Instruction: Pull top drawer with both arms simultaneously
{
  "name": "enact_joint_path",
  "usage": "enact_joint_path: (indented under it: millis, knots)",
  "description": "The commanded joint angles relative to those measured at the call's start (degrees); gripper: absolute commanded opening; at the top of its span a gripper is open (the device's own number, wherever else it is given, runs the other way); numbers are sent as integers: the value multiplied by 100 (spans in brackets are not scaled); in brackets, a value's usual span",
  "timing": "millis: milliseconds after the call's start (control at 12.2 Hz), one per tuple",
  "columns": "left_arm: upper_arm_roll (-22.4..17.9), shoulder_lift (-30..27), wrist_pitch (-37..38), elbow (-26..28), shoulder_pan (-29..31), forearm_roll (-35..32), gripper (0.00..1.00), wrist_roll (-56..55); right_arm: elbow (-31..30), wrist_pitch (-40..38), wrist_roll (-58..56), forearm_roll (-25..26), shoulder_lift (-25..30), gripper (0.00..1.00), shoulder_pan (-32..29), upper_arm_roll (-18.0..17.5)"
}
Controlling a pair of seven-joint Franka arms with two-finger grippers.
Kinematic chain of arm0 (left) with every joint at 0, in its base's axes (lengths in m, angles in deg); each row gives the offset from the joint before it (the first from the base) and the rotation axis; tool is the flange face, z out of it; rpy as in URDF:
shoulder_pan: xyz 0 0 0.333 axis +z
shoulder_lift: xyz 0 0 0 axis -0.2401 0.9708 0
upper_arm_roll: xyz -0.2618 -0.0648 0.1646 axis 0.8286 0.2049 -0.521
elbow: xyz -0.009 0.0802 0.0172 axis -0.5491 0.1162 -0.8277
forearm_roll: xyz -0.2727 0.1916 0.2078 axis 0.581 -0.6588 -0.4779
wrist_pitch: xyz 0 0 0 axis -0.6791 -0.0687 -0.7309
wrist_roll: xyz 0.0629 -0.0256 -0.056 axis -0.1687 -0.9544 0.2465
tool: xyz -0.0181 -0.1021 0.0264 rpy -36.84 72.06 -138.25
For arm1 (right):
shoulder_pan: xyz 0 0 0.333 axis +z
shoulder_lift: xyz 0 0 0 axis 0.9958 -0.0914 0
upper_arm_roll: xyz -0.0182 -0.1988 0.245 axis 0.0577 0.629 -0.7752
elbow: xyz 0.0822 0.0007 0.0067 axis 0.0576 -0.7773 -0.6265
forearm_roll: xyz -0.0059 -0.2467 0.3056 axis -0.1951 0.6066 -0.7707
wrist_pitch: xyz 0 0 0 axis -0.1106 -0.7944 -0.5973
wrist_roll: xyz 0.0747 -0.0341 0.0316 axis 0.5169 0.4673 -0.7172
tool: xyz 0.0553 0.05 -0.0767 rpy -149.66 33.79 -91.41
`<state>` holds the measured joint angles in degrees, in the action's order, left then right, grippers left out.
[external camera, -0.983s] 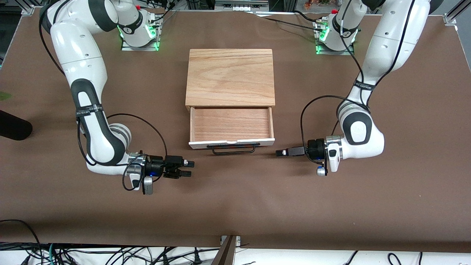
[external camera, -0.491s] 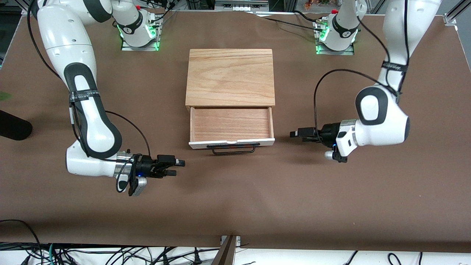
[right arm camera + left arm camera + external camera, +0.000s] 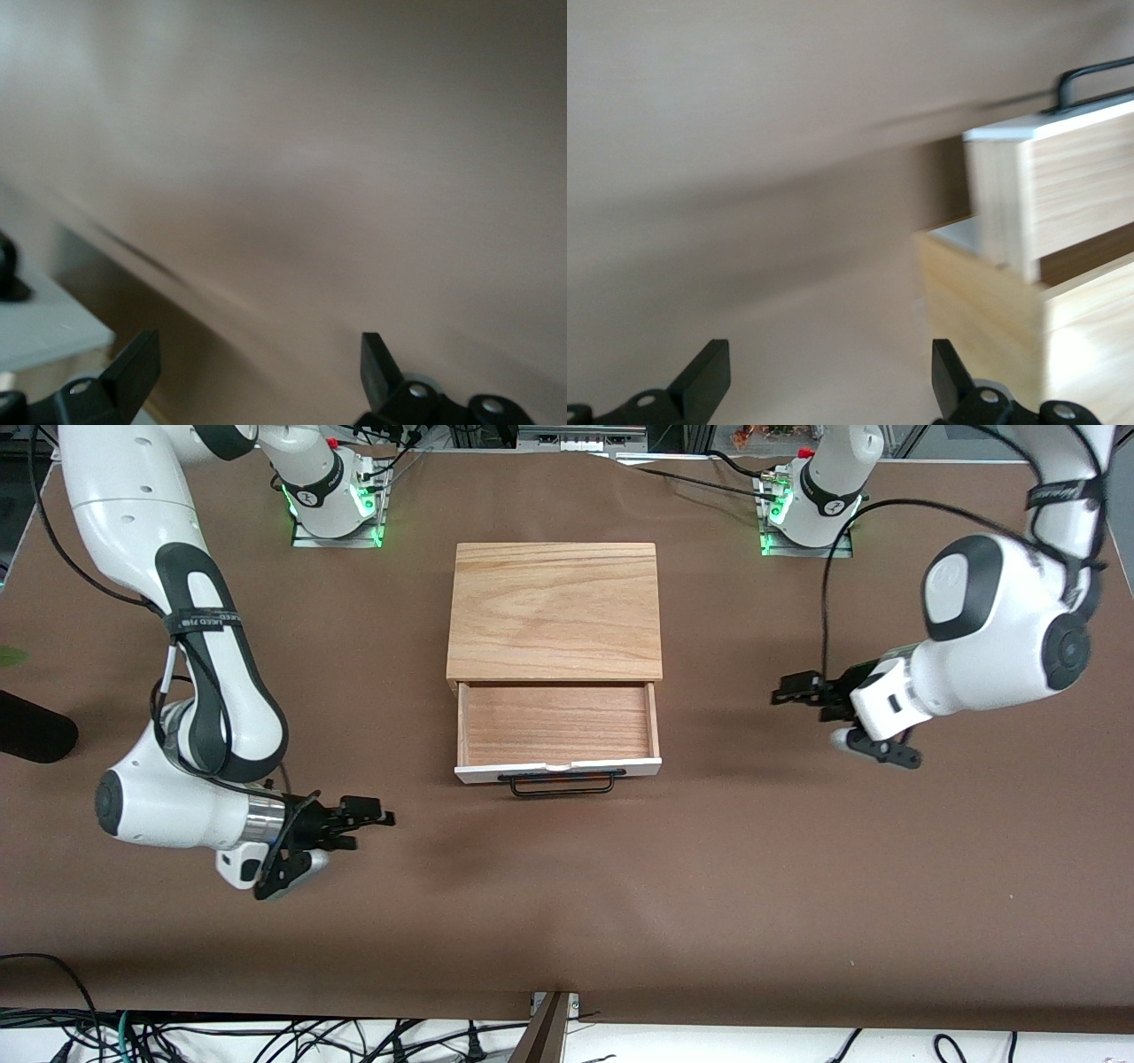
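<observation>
The top drawer [image 3: 556, 722] stands pulled out of the cabinet [image 3: 555, 609], showing its light wood tray. Its white front panel [image 3: 558, 770] and black bar handle [image 3: 562, 783] face the front camera. My right gripper [image 3: 376, 816] is open and empty over the brown table, well off the drawer toward the right arm's end. My left gripper [image 3: 783, 691] is open and empty over the table, off the drawer toward the left arm's end. The left wrist view shows its open gripper [image 3: 828, 390], the drawer's side [image 3: 1063, 195] and the handle [image 3: 1097, 78]. The right wrist view shows its open gripper [image 3: 257, 372] over bare table.
A black object [image 3: 34, 731] lies at the table's edge at the right arm's end. The arm bases [image 3: 335, 503] [image 3: 808, 506] stand at the back with green lights. Cables [image 3: 266, 1041] hang below the table's near edge.
Both grippers have drawn away from the drawer's handle, each toward its own arm's end of the table; the left one also rose. The drawer has not moved.
</observation>
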<state>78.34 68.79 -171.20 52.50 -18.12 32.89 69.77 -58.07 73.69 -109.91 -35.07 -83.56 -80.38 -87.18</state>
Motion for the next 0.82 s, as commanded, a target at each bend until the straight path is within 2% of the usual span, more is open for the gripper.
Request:
enact_joint_path:
  millis: [0,328,409,737]
  knots:
    - [-118,-324,117,57,53,-845,100,123,-91,-15,293,1016,316,100,-7,156]
    - [-259,-657,327,56,229,-901,100,511,-126,-85,285,2484,763,100,2,464]
    - [-268,-763,502,48,229,-918,100,458,-135,-199,276,2697,913,100,2,604]
    - [-215,-1088,1188,-303,255,-1419,100,46,-135,-446,311,2734,1563,100,2,1131]
